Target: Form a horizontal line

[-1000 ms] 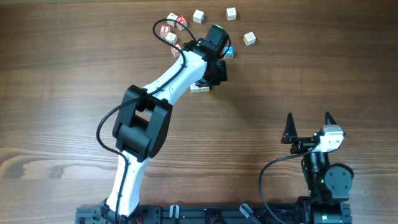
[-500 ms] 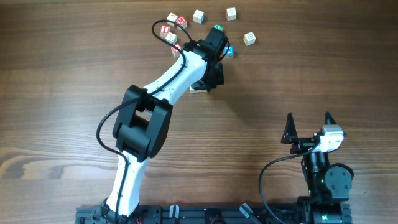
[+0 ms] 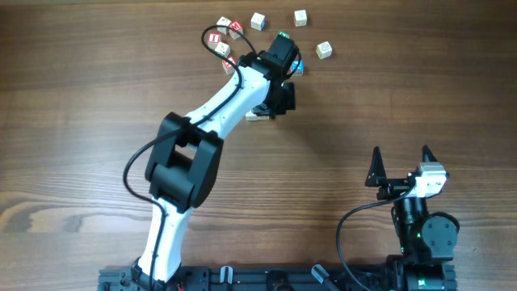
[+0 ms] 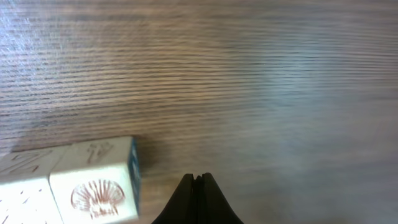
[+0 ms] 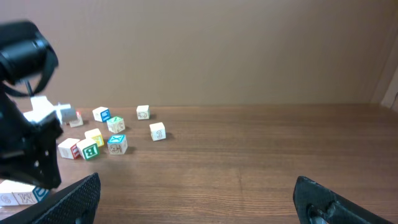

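Left arm (image 3: 230, 93) reaches across the tabletop (image 3: 97, 97) toward 12 o'clock. In the left wrist view, the left gripper (image 4: 197, 182) has its fingers pressed together into one dark point, with nothing between them.

The horizontal line (image 4: 93, 186) lies at 9 o'clock of those tips, just beside them. A narrow strip of bare wood separates the two, so I log no contact. The end cube nearest the tips carries a reddish shell print on top and a cyan face turned toward the gripper. A pale cube touches it on the far side. The rest of the row runs out of view.

Overhead, the row sits a little toward 12 o'clock of the tabletop's centre, at roughly 8 o'clock of the gripper body. It is mostly hidden under the arm, with only pale edges showing.

Loose cubes (image 3: 258, 20) are scattered at 12 o'clock, well apart from the row. One cyan cube (image 3: 297, 67) sits close by the wrist.

Right gripper (image 3: 401, 162) is at 4 o'clock of the tabletop, fingers spread wide, holding nothing, far from every cube.
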`<control>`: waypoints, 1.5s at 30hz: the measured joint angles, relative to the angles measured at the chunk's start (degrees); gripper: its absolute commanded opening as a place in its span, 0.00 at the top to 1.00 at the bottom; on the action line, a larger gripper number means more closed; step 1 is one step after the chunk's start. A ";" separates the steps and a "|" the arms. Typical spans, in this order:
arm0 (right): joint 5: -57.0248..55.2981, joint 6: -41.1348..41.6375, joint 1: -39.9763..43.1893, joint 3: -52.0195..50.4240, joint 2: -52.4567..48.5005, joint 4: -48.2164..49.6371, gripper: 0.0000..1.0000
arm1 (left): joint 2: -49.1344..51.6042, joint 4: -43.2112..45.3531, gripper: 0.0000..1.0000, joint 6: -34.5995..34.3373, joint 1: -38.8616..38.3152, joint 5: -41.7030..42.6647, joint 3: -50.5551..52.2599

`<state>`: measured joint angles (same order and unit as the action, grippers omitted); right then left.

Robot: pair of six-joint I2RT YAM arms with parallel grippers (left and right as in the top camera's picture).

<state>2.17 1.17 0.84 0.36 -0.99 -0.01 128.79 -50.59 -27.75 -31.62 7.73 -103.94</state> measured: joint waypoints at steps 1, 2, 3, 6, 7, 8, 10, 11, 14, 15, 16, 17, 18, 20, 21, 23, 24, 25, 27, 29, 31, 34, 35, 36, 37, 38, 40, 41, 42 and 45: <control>0.00 0.00 0.00 0.00 0.00 0.00 0.00 | -0.94 0.00 0.96 0.31 0.00 0.44 -0.07; -0.02 0.00 0.00 0.00 0.00 0.00 0.00 | -2.51 -0.02 0.96 0.85 0.00 0.81 -0.15; 0.00 0.00 0.00 0.00 0.00 0.00 0.00 | -4.02 0.00 0.96 1.25 0.00 0.96 -0.17; 0.00 -0.04 0.00 0.00 0.00 0.09 0.00 | -11.41 -1.84 0.96 2.58 0.20 -0.37 -0.72; 0.00 -0.17 0.00 0.00 0.00 0.59 0.00 | -14.29 -3.43 0.96 2.99 0.37 -2.16 -1.22; 0.22 -0.15 0.00 0.00 0.00 1.38 0.00 | -16.57 -4.63 0.96 3.17 0.70 -3.85 -1.53; 1.55 1.16 0.00 0.00 0.02 1.99 0.00 | -20.83 -7.39 0.91 3.54 1.84 -7.58 -2.25; 2.25 2.03 0.00 0.00 0.02 1.42 0.00 | -23.21 -9.20 0.86 3.63 3.10 -9.86 -2.71; 4.90 7.72 0.00 0.00 0.00 0.61 0.00 | -26.60 -12.57 0.77 3.72 7.34 -13.64 -3.23; 6.51 12.13 0.00 0.00 0.00 1.18 0.00 | -26.91 -13.42 0.74 3.43 9.49 -14.43 -3.30; 7.39 15.43 0.00 -0.02 0.00 2.43 0.00 | -26.82 -14.12 0.73 3.04 11.43 -14.84 -3.28; 8.55 18.56 0.00 -0.02 -0.04 4.96 0.00 | -26.43 -14.49 0.70 2.99 13.35 -14.97 -3.21; 9.18 19.63 0.00 -0.02 -0.17 6.86 0.00 | -25.99 -14.43 0.65 2.73 15.28 -14.69 -2.82; 11.30 23.23 0.00 0.20 -0.96 11.08 0.00 | -25.35 -14.64 0.56 2.58 18.93 -13.60 -1.27; 11.56 23.82 0.00 0.35 -2.23 11.30 0.00 | -25.27 -14.60 0.54 2.38 20.17 -12.76 -0.44; 11.96 24.63 0.00 1.29 -7.19 11.43 0.00 | -25.27 -14.49 0.53 2.12 21.88 -11.93 1.03; 12.35 24.70 0.00 2.21 -11.06 11.56 0.00 | -25.27 -13.92 0.53 2.01 22.45 -11.69 1.75; 12.87 24.50 0.00 3.56 -15.52 11.69 0.01 | -25.27 -13.27 0.52 1.99 23.06 -11.45 2.75; 14.58 23.52 0.00 7.61 -24.55 11.47 0.00 | -25.27 -11.69 0.52 1.97 23.52 -11.02 4.52; 16.70 22.12 0.00 14.08 -34.10 9.92 0.00 | -25.27 -10.05 0.52 1.97 23.52 -10.47 6.12; 18.82 20.09 -0.35 23.58 -44.39 5.38 0.00 | -25.27 -8.85 0.53 1.99 23.47 -9.38 7.54; 20.35 15.72 -2.89 40.70 -59.32 -8.11 0.00 | -25.24 -8.24 0.53 1.97 23.43 -8.09 8.81; 20.90 14.21 -4.42 47.89 -65.00 -14.38 0.00 | -25.24 -8.26 0.53 1.97 23.43 -7.91 8.90; 21.46 13.20 -5.51 52.43 -69.05 -16.87 0.00 | -25.24 -8.09 0.53 1.97 23.43 -7.67 8.92; 22.10 12.37 -6.51 56.89 -72.76 -19.65 0.00 | -25.24 -7.85 0.53 1.97 23.43 -7.58 8.94; 23.19 11.80 -7.82 62.18 -77.37 -21.88 0.00 | -25.24 -7.69 0.53 1.97 23.43 -7.37 8.96; 24.65 11.26 -9.35 67.91 -83.34 -22.14 0.00 | -25.24 -7.63 0.53 1.97 23.43 -7.17 8.96; 25.27 11.10 -9.97 69.90 -86.14 -20.50 0.00 | -25.24 -7.61 0.53 1.97 23.43 -7.08 8.96; 25.73 11.04 -10.47 70.90 -88.70 -17.62 0.00 | -25.24 -7.58 0.53 1.99 23.43 -6.91 8.96; 26.21 11.04 -11.37 72.19 -95.69 -10.78 0.01 | -25.24 -6.82 0.51 1.97 23.43 -6.67 8.96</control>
<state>28.38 12.21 -10.52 72.55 -96.68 -10.79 103.55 -57.41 -25.78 -8.19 1.06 -94.98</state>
